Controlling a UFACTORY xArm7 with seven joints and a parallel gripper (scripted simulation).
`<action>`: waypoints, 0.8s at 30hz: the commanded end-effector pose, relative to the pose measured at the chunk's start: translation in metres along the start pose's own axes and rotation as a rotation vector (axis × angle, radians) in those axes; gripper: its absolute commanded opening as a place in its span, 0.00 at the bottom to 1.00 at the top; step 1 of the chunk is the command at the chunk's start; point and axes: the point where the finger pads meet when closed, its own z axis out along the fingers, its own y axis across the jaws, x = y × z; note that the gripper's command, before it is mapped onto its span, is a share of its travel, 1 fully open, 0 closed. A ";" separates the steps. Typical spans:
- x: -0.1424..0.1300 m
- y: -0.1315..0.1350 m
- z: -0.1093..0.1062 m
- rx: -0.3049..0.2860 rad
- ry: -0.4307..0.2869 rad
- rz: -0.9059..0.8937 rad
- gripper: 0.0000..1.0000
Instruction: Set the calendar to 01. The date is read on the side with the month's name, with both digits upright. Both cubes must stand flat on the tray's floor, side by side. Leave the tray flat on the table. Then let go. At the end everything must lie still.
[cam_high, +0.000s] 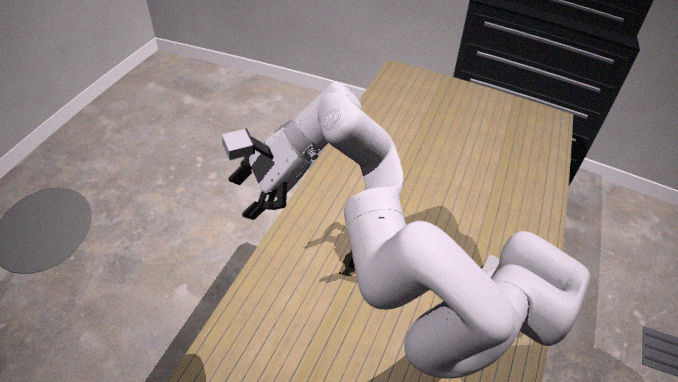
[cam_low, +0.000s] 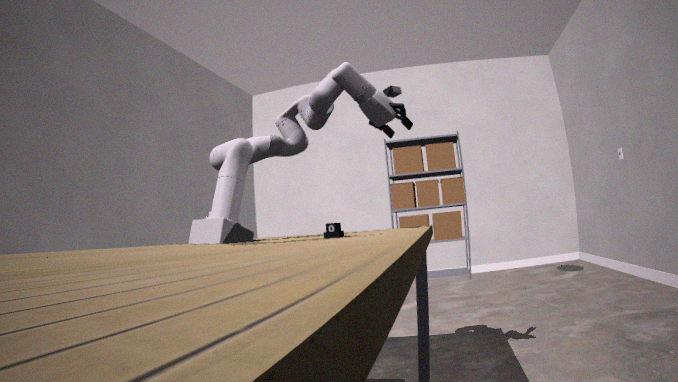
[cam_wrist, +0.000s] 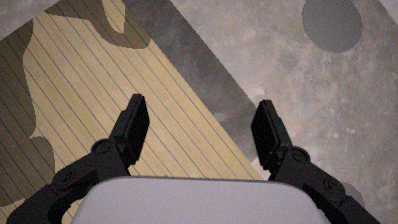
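The black calendar's tray (cam_low: 334, 235) stands on the table in the exterior view, small and far off. A black cube (cam_low: 331, 228) with a white 0 on the face toward that camera rises above the tray. In the top view, only a dark sliver of the calendar (cam_high: 349, 265) shows beside the arm, which hides the rest. The second cube and the month side cannot be made out. The calendar is not in the wrist view. My gripper (cam_high: 240, 197) (cam_low: 400, 131) (cam_wrist: 201, 110) is open and empty, high above and well away from the calendar.
The wooden table (cam_high: 280, 300) (cam_low: 150, 300) (cam_wrist: 175, 110) carries the robot's base (cam_low: 206, 231). The arm (cam_high: 385, 265) reaches over the calendar in the top view. Black drawers (cam_high: 540, 55) and a shelf with boxes (cam_low: 427, 194) stand beyond the table.
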 end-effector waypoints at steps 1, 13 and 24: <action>0.000 0.000 -0.001 -0.003 -0.002 -0.010 1.00; -0.060 -0.003 -0.004 0.012 -0.158 -0.130 1.00; -0.088 -0.005 -0.008 0.027 -0.230 -0.187 1.00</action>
